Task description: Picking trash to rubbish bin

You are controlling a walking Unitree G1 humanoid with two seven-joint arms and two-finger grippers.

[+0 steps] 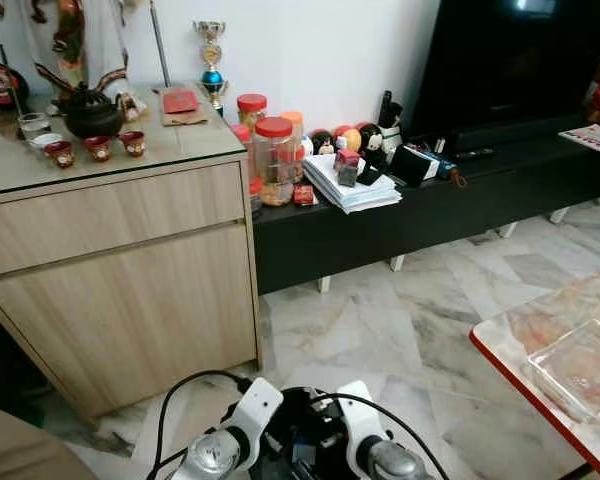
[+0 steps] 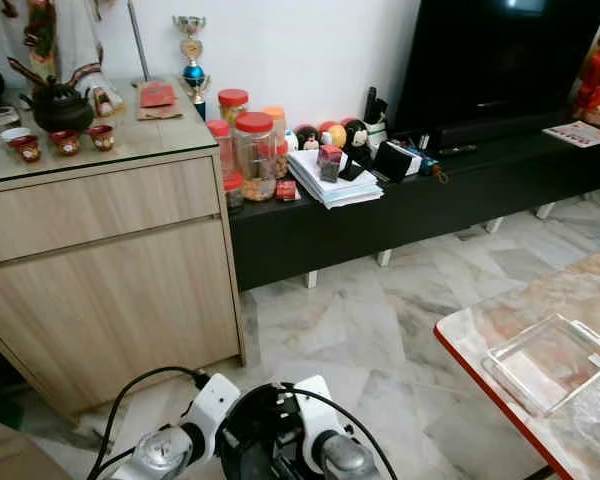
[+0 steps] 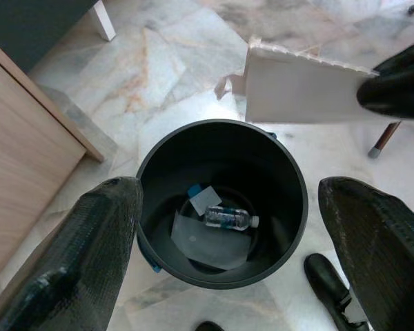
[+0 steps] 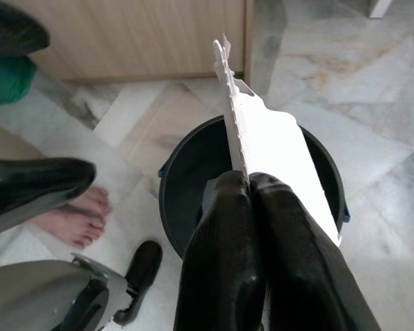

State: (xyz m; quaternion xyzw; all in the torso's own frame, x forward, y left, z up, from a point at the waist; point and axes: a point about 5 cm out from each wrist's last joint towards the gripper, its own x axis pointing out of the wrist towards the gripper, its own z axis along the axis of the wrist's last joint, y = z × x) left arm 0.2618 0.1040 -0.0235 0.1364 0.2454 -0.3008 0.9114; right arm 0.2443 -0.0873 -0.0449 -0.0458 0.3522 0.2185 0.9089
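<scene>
Cardboard sheet [image 4: 276, 152] sits pinched in the right gripper [image 4: 252, 186] above the black rubbish bin's [image 3: 290, 200] rim; left gripper [image 3: 221, 207] spread wide over its mouth, marble floor [image 3: 159, 62] around.

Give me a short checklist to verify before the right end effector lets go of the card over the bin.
1. Right end effector shut on card: ok.
2. Card above bin opening: ok.
3. Bin has room; a bottle and papers lie at its bottom: ok.
4. Left end effector open, apart from card: ok.
5. Person's foot beside bin, outside it: ok.
6. Card will fall in flat: cannot tell.
</scene>
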